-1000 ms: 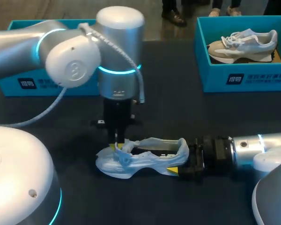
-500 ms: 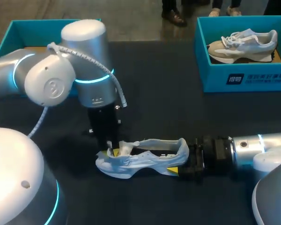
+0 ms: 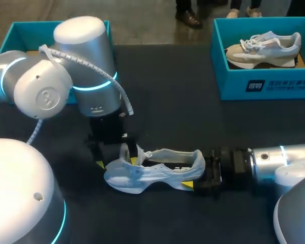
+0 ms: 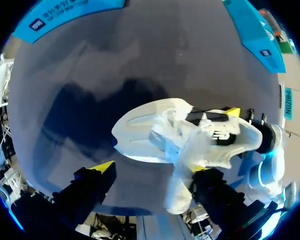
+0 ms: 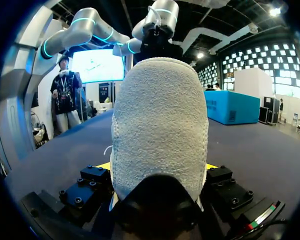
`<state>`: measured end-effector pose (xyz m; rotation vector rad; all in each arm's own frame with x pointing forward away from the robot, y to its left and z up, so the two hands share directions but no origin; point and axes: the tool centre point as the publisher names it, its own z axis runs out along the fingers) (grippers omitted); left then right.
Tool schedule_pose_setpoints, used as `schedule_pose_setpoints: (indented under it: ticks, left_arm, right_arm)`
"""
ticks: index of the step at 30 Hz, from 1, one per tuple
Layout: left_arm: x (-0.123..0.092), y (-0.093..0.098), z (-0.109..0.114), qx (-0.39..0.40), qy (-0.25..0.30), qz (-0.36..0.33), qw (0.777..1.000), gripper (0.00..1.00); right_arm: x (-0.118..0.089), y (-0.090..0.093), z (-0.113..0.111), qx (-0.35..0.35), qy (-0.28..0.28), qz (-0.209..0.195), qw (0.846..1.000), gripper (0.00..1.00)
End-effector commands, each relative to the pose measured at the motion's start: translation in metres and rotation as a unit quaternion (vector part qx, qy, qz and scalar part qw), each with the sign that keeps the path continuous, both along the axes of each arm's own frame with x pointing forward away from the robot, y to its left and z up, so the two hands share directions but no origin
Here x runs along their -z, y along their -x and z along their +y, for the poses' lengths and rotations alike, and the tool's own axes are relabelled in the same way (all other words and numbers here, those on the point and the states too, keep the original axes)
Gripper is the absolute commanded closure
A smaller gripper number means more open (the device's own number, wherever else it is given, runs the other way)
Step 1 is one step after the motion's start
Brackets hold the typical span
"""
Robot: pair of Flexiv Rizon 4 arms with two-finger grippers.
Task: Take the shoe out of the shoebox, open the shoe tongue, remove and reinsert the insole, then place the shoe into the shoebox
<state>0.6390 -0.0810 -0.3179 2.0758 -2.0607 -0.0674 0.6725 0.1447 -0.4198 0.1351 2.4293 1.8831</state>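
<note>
- Left gripper (image 4: 151,169): fingers spread wide and holding nothing. It hangs over the fore end of the shoe (image 4: 180,135), with the tips set apart roughly along the shoe's length.
- A pale flap, likely the tongue (image 4: 182,192), stands up just beside one left finger. I cannot tell whether they touch.
- Right gripper (image 5: 157,167): closed on the shoe's heel, with a yellow tip showing on each side of it. It comes in low and level with the table (image 3: 193,117).
- The shoe lies on the table in front of the robot, out of any box. Its toe points to my left and its heel to my right, so its long axis runs across the table.
- The relation that matters: the tongue lies right under the left gripper, while the right gripper pins the far end. Opening the tongue looks like work for the left arm, and its fingers would have to narrow onto the flap first.
- Boxes: one box (image 3: 20,28) stands at the back left, behind the left arm. Another (image 3: 264,84) at the back right holds a second shoe (image 3: 262,48). Both are well apart from the grippers.
</note>
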Motion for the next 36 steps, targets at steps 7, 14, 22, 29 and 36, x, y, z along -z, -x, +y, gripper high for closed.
schedule_pose_setpoints:
  ticks: [7,14,22,29,36]
  left_arm:
    - [-0.079,-0.006,0.001,0.077,0.028,-0.057,0.995,0.05]
    - [-0.118,-0.007,-0.02,0.243,0.055,-0.062,0.966,0.93]
    - [-0.139,0.004,-0.038,0.517,0.049,-0.047,0.853,1.0]
    - [-0.136,0.003,-0.045,0.567,0.033,-0.031,0.823,1.0]
    - [-0.136,0.003,-0.045,0.567,0.033,-0.031,0.823,1.0]
  right_arm:
    - [0.001,0.0,0.0,0.002,0.001,0.0,1.0,1.0]
    - [0.001,0.0,0.0,0.002,0.001,0.0,1.0,1.0]
    - [0.001,0.0,0.0,0.002,0.001,0.0,1.0,1.0]
    - [0.001,0.0,0.0,0.002,0.001,0.0,1.0,1.0]
    - [0.001,0.0,0.0,0.002,0.001,0.0,1.0,1.0]
